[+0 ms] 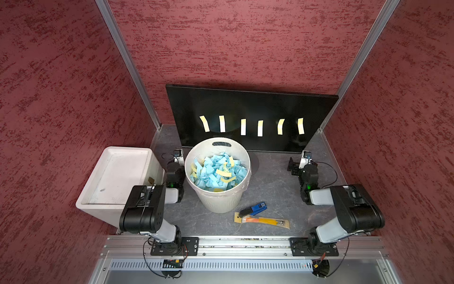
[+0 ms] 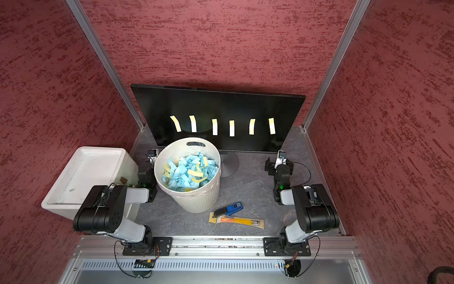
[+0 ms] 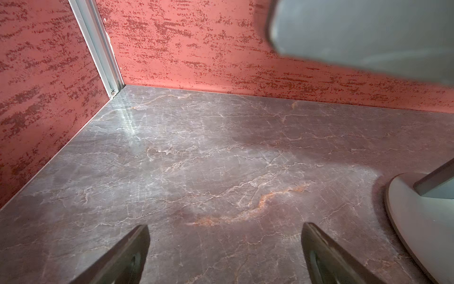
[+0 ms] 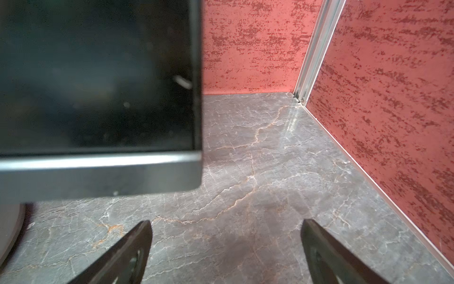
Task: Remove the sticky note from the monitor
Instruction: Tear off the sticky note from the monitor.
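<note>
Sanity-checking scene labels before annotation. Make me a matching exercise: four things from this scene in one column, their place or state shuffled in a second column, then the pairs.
Things
1. sticky notes
2. round white bin
3. blue tool
4. right gripper

Place or state
A. open and empty, near the monitor lower corner
B. lying on the table by the flat packet
C. stuck in a row across the black screen
D. full of blue and yellow paper slips

Pairs: 1-C, 2-D, 3-B, 4-A
</note>
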Available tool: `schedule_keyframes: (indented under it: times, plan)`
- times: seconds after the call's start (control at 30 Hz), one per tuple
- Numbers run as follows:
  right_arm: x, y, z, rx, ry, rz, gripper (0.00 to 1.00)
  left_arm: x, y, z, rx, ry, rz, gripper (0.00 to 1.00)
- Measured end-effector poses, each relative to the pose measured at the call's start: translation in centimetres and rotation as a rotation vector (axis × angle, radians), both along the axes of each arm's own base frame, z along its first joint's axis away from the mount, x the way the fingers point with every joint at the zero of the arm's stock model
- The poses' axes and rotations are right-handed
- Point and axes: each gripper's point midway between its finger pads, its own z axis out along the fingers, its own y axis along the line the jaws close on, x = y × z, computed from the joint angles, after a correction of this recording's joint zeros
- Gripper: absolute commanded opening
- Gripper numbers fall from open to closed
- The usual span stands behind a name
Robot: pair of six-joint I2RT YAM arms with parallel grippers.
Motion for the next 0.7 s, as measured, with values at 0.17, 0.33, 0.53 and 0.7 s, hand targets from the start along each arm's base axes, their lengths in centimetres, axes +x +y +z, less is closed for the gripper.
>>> schedule_keyframes:
  times: [0.17, 0.33, 0.53, 0.7]
  plan:
    - [0.0, 0.0, 0.0, 0.0, 0.0, 0.0, 0.98, 0.0, 0.0, 0.0, 0.0, 0.0, 0.0, 1.0]
    - [0.0, 0.0, 0.0, 0.0, 0.0, 0.0, 0.99, 0.0, 0.0, 0.0, 0.0, 0.0, 0.0, 1.0]
    - [0.0, 0.1, 0.1, 0.001, -0.005, 0.008, 0.98, -0.1, -0.2, 0.1, 0.007, 0.005, -0.002, 1.0]
    - [-0.7, 0.4, 1.8, -0.005, -0.038, 0.019, 0.99, -0.8, -0.5, 4.0, 0.034, -0.08, 0.018, 1.0]
